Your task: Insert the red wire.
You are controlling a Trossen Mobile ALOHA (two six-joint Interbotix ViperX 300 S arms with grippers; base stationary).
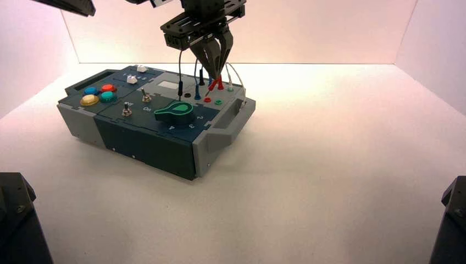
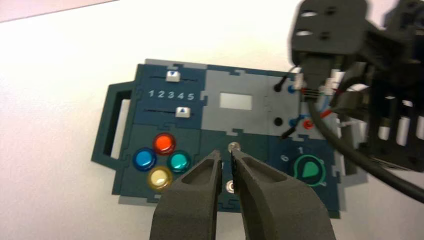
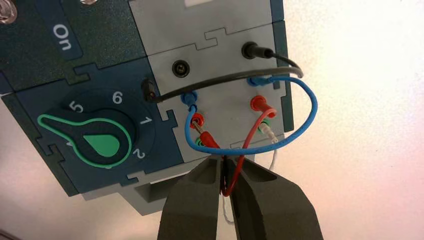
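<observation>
The right gripper [image 3: 224, 165] is working over the socket area of the box [image 1: 148, 165], and it is closing narrowly on the red wire [image 3: 250, 132], holding it near the loose red plug [image 3: 208, 140]. This plug is leaning, its metal pin reaching the near red socket [image 3: 200, 117]; I cannot tell if the pin is already entering the hole. The other red plug [image 3: 260, 104] is sitting in the far red socket, and the wire is making an arch between the two plugs. The blue lead [image 3: 300, 132] is curving across the same area, with its two blue plugs standing in blue sockets. The black lead [image 3: 215, 81] is having one plug in the far black socket, while its other end is hanging free near the green knob [image 3: 104, 145]. The near black socket [image 3: 180, 68] is showing its open hole. A pale lead [image 3: 273, 157] with a white plug is going from the far green socket. The left gripper [image 2: 226, 155] is waiting high by the button side of the box, and I cannot tell how wide it is standing. On that side, the upper white slider [image 2: 173, 76] is standing at 3 and the lower one [image 2: 183, 112] at 4.
</observation>
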